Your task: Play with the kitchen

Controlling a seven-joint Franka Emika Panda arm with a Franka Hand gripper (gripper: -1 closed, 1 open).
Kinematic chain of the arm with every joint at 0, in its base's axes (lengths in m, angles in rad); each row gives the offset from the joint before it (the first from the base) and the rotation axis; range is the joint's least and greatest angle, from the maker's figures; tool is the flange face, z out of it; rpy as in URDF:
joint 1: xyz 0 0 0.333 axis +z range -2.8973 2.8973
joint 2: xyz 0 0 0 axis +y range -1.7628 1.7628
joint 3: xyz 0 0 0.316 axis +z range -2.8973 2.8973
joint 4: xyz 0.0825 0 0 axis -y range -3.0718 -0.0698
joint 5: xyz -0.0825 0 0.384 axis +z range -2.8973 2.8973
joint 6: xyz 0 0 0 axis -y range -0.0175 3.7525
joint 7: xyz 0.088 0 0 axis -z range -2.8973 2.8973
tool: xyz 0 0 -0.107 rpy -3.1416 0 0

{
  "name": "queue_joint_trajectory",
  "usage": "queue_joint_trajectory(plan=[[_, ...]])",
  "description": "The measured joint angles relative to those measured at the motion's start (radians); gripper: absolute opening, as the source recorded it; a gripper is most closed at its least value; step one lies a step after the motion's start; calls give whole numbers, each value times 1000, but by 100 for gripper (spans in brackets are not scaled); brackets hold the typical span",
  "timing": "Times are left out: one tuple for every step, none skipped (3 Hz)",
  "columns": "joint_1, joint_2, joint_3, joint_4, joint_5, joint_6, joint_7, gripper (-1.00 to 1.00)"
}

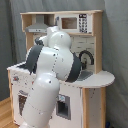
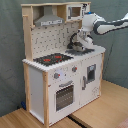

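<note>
Both exterior views face the kitchen (image 1: pixel 92 55) (image 2: pixel 60 75).

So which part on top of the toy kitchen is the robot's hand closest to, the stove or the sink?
The sink. The gripper hangs right above it by the black faucet, while the red-ringed stovetop sits off to the second exterior view's left.

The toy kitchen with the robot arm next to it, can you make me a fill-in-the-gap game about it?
1. In the second exterior view, the rings on the black stovetop of the tall white and light-wood toy kitchen are coloured ____.
2. In the second exterior view, the white robot arm reaches in from the second exterior view's ____ side.
3. The arm's end hangs over the grey ____, beside the black faucet.
4. The grey hood sits directly above the ____.

Missing words: red; right; sink; stovetop
</note>
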Motion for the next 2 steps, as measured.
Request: queue_joint_trajectory(plan=[[52, -15, -68, 1, 0, 32, -62, -100], [109, -18, -131, 4, 0, 55, -119, -100]])
